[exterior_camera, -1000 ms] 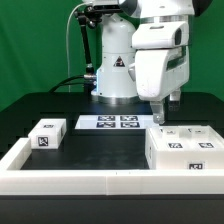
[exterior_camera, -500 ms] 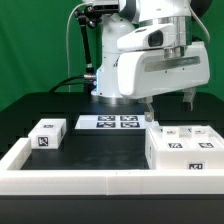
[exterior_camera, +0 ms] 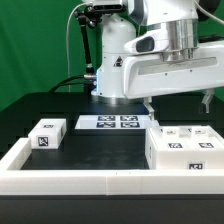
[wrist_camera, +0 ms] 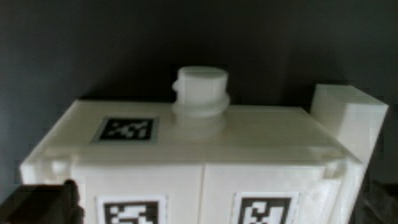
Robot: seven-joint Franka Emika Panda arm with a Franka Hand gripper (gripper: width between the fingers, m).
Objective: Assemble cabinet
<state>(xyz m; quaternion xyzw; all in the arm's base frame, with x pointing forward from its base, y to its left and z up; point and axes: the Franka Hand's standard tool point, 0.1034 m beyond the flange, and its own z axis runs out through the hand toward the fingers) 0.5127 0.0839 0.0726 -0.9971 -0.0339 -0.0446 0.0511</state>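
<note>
The large white cabinet box (exterior_camera: 183, 146) with marker tags stands on the exterior view's right, against the border frame. My gripper (exterior_camera: 178, 101) hangs just above it, turned broadside, with its fingers spread wide and nothing between them. In the wrist view the cabinet box (wrist_camera: 205, 150) fills the lower half of the picture. It has a short round peg (wrist_camera: 203, 88) on its far side, a raised block (wrist_camera: 349, 110) at one corner and tags on its faces. Dark fingertips (wrist_camera: 43, 204) show at the picture's lower corners, one at each side of the box. A smaller white tagged block (exterior_camera: 47, 134) lies on the exterior view's left.
The marker board (exterior_camera: 112, 122) lies flat in front of the arm's base (exterior_camera: 115, 75). A long low white border frame (exterior_camera: 70, 178) runs along the front and both sides of the black table. Cables hang behind the base.
The hand has turned about its wrist from narrow-on to broadside above the cabinet box. Its fingers now show spread apart on either side. The parts on the table have not moved.
</note>
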